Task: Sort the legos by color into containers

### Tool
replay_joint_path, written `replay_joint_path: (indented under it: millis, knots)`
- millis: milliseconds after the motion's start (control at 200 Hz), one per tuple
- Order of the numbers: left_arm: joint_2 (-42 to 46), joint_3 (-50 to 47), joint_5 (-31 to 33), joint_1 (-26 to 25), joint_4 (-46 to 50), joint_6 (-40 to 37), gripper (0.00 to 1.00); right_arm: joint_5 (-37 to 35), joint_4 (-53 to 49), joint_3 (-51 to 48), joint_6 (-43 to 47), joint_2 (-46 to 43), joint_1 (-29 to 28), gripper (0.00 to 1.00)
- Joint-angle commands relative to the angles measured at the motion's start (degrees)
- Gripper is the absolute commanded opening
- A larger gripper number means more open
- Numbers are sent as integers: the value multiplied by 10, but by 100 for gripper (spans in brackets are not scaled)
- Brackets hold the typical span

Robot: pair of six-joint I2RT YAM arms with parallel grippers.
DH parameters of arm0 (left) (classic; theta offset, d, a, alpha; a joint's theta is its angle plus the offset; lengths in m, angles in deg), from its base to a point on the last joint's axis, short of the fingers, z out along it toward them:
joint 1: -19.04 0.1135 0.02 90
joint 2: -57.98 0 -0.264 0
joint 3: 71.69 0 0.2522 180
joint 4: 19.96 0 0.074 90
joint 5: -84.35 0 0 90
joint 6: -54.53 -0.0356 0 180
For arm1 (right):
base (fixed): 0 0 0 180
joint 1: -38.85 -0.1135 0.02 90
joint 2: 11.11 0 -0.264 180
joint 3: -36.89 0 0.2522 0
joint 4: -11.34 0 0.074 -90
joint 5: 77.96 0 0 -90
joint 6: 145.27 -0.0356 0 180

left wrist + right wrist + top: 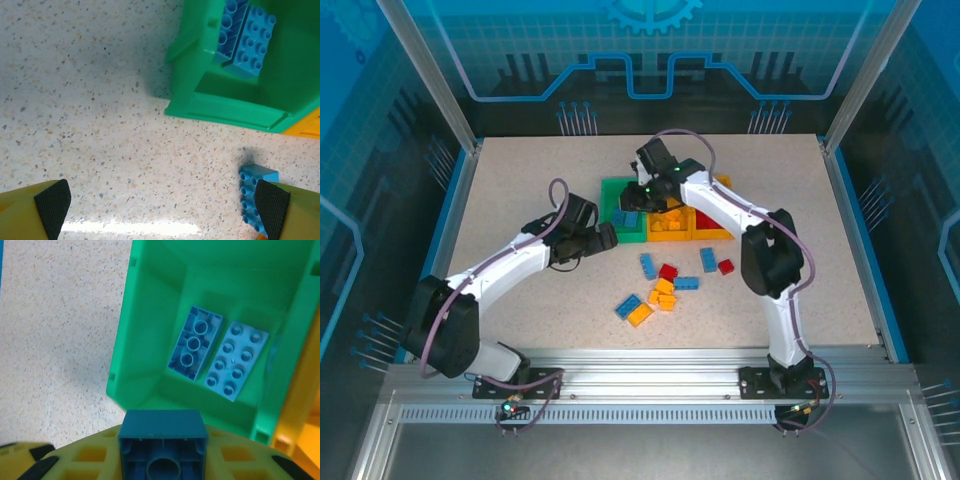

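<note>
Blue lego [163, 444] clamped between right fingers [37, 466].

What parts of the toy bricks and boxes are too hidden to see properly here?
- Top external view: the right arm covers much of the middle orange plastic bin, so its bricks cannot be counted.
- Left wrist view: the small blue studded brick on the table is partly behind the left pincer's finger pad and cut off by the bottom edge.
- Right wrist view: the dark blue brick in the right pincer runs off the bottom edge.
</note>
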Motion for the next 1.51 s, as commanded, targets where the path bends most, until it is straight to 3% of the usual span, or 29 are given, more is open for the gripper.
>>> replay_joint_path:
  millis: [0,190,355,585,815,935,1200,1501]
  knots:
    - [17,-15,3,3,16,9,99,-5,-61,62,-10,35,-8,41]
    - [28,-45,-24,2,4,-1,99,1,-75,98,-3,47,-10,66]
    - [34,-58,-31,-8,0,-14,99,-22,-85,54,25,-22,-22,77]
    - [44,-73,-15,-8,-4,-2,99,-176,-79,-231,116,-239,-12,82]
    - [61,-93,-24,-7,-29,11,99,-196,-83,-483,121,-398,82,80]
    - [53,-93,-38,-7,-39,4,99,-204,-57,-567,129,-454,91,78]
    - [39,-89,-49,-8,-39,6,99,-206,-27,-604,141,-409,123,75]
    - [41,-94,-48,-8,-41,10,99,-213,-63,-512,196,-303,143,74]
